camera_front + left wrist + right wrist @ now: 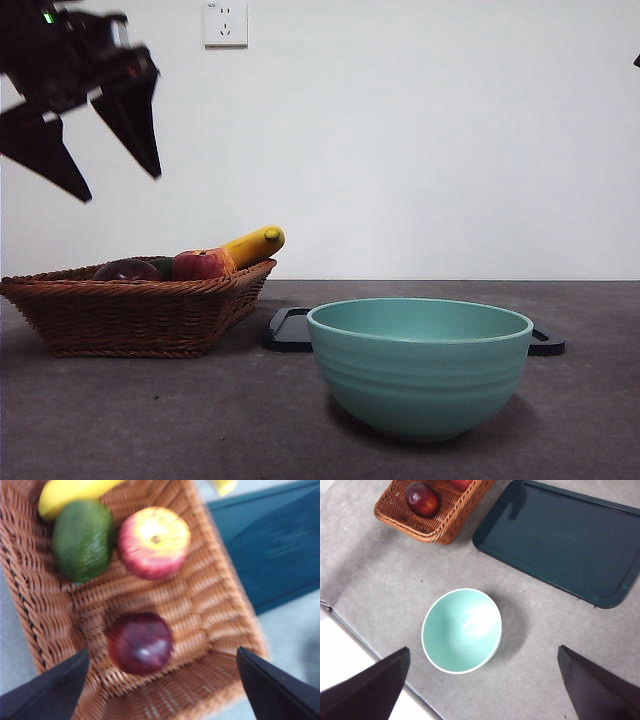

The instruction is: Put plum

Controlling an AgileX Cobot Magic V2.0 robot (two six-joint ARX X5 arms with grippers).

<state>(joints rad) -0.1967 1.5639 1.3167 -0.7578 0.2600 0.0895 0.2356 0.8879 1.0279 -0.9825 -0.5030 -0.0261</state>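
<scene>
The plum [141, 642], dark maroon and glossy, lies in the wicker basket [210, 605] beside a red-yellow apple [154, 542] and a green fruit [82, 540]. In the front view only the plum's [127, 270] top shows over the basket rim [130, 310]. My left gripper [120, 187] hangs open high above the basket, holding nothing; in the left wrist view the left gripper [162, 651] has the plum between its wide-spread jaws, far below them. My right gripper [482, 650] is open and empty, high up to the right of the bowl, and the plum [422, 499] shows far off in that view.
A teal bowl [420, 365] stands at the front, right of the basket. A dark flat tray [560, 540] lies behind it. A banana [255, 243] rests on the basket's far edge. The right arm shows only as a black tip [636, 60]. The table edge [350, 625] is near the bowl.
</scene>
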